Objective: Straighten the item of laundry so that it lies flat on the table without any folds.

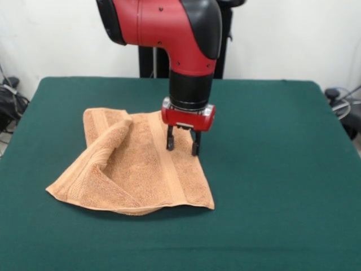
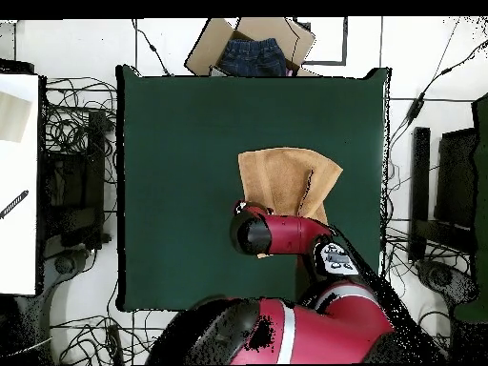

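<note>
- On the green tabletop (image 1: 271, 169), near its middle, the towel (image 1: 141, 169) is lying partly opened out, nowhere near flat.
- Seen from the front, one corner is folding back over the body of the cloth, making a raised diagonal ridge on the left part; a doubled layer is showing along the near edge.
- Right half, with one woven band running front to back, is looking fairly smooth.
- Arm is reaching down from above; the claw (image 1: 182, 147) is hanging over the towel's far right edge, its two dark fingers (image 1: 170, 139) standing a little apart.
- Tips are sitting at or just above the cloth; nothing is pinched between them as far as I can see, so it is holding nothing.
- From overhead, the arm is covering the towel's robot-side edge; the rest is showing as a tan patch with a crease on one side.
- Judgement: task is roughly midway. Left to do: pulling the folded-over corner back out and spreading the doubled near edge into a single layer.
</note>
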Tool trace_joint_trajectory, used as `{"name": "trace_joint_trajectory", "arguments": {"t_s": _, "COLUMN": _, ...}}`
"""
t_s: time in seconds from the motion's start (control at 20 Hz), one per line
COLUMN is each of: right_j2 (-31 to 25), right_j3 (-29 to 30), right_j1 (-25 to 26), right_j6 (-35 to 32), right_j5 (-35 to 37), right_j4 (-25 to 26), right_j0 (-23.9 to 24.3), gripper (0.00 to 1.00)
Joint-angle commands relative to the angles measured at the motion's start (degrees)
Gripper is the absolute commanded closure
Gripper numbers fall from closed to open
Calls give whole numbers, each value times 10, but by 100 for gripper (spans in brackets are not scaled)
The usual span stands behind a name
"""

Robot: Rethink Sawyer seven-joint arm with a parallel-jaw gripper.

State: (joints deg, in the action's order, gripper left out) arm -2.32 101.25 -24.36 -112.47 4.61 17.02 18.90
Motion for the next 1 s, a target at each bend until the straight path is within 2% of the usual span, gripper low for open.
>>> {"name": "trace_joint_trajectory", "arguments": {"t_s": 0.05, "right_j2": -11, "right_j3": -79, "right_j1": 102, "right_j6": -84, "right_j5": -88, "right_j4": -16, "right_j0": -5, "gripper": 0}}
{"name": "trace_joint_trajectory", "arguments": {"t_s": 0.35, "right_j2": -18, "right_j3": -86, "right_j1": 116, "right_j6": -84, "right_j5": -99, "right_j4": -15, "right_j0": -1, "gripper": 0}}
{"name": "trace_joint_trajectory", "arguments": {"t_s": 0.55, "right_j2": -29, "right_j3": -87, "right_j1": 115, "right_j6": -73, "right_j5": -83, "right_j4": -10, "right_j0": 10, "gripper": 0}}
{"name": "trace_joint_trajectory", "arguments": {"t_s": 0.6, "right_j2": -35, "right_j3": -85, "right_j1": 116, "right_j6": -71, "right_j5": -87, "right_j4": -6, "right_j0": 15, "gripper": 100}}
{"name": "trace_joint_trajectory", "arguments": {"t_s": 1.0, "right_j2": -46, "right_j3": -83, "right_j1": 117, "right_j6": -68, "right_j5": -88, "right_j4": -2, "right_j0": 26, "gripper": 100}}
